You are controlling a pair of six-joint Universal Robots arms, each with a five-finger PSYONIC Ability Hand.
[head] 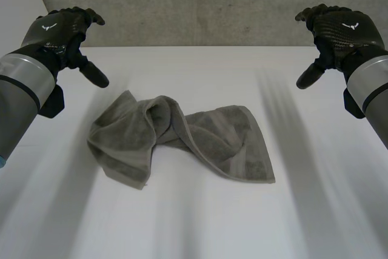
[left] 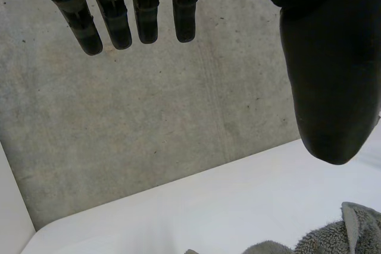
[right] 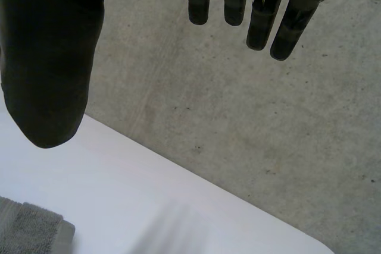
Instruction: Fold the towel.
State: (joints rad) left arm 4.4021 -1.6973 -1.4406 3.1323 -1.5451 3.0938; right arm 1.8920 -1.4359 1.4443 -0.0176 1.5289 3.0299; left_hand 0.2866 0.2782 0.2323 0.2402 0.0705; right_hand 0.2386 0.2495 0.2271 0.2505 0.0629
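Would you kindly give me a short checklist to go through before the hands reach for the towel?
1. Left hand open and holding nothing: ok; its fingers are straight.
2. Right hand open and holding nothing: ok; its fingers are straight.
3. Both hands apart from the towel: ok; one is raised at each side of it.
4. Towel spread flat on the table: not ok; it is bunched and twisted in the middle.
5. Every corner free to grasp: cannot tell; the near right corner lies exposed, but folds may hide others.
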